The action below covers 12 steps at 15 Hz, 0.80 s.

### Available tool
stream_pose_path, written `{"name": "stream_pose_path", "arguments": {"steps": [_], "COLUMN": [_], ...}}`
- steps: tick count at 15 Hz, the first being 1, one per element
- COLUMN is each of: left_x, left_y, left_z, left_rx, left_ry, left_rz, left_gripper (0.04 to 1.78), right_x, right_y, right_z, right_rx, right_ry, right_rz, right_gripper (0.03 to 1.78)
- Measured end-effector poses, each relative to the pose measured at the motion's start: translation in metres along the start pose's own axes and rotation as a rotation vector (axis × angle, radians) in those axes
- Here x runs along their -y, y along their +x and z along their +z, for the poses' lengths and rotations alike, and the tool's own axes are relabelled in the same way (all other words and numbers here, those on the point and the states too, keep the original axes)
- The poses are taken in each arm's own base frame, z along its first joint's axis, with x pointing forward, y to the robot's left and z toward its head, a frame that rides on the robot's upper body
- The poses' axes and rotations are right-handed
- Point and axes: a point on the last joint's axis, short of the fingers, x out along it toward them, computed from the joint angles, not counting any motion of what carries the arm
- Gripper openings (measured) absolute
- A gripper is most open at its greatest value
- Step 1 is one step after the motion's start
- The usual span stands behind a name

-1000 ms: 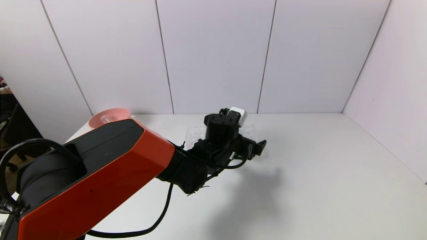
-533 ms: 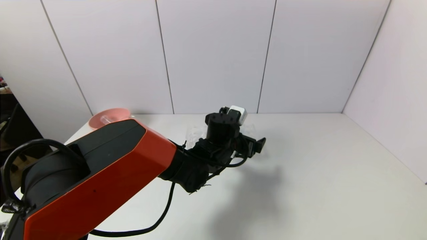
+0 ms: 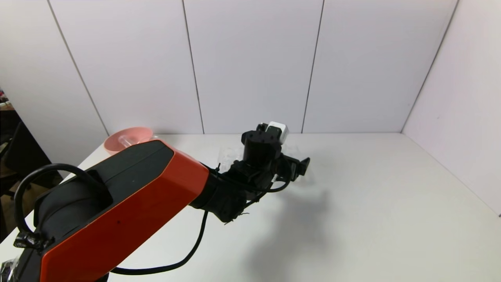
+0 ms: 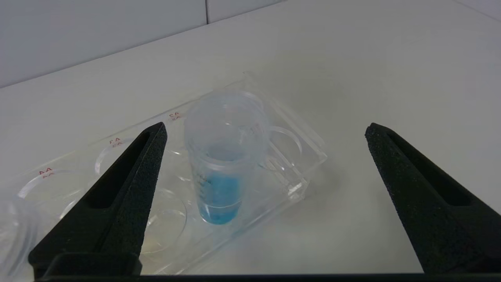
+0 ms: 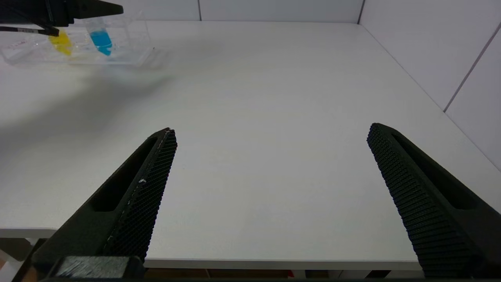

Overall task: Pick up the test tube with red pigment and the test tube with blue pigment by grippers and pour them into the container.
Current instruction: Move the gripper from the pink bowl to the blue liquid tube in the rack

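The left gripper (image 4: 264,131) hangs with its two black fingers (image 4: 129,172) spread wide apart and nothing between them. It is reached out over the far middle of the bench (image 3: 372,203), on the end of the orange and black left arm (image 3: 129,203), with a small white camera box (image 3: 277,129) on top of the wrist. Just ahead of the gap between the fingers, apart from both, stands the test tube with blue pigment (image 4: 219,188), upright in a hole second from the end of a clear tube rack (image 4: 297,172). The blue liquid fills only its lower part. The rack lies flat on the bench, with small red labels beside its empty round holes. From the right wrist view, a tube with yellow liquid (image 5: 62,42) stands in the same rack just beside the blue one, partly behind the left gripper.

The right gripper (image 5: 270,137) is also wide open and holds nothing. It sits low at the near edge of the bench, well apart from the rack.

A pink bowl (image 3: 127,137) sits at the far left corner of the bench, partly hidden by the left arm. The test tube with red pigment and the container cannot be made out in any view.
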Motion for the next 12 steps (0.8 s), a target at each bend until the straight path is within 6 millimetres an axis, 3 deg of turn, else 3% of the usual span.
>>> {"name": "stream_pose_path", "arguments": {"steps": [12], "left_x": [-0.009], "left_y": [0.016], "left_z": [-0.003], "left_rx": [0.011], "left_ry": [-0.006], "left_rz": [0.041], "left_gripper": [1.78], "right_x": [0.000], "right_y": [0.000], "right_z": [0.000], "right_rx": [0.000], "right_ry": [0.000], "right_rz": [0.000], "right_gripper": [1.77]}}
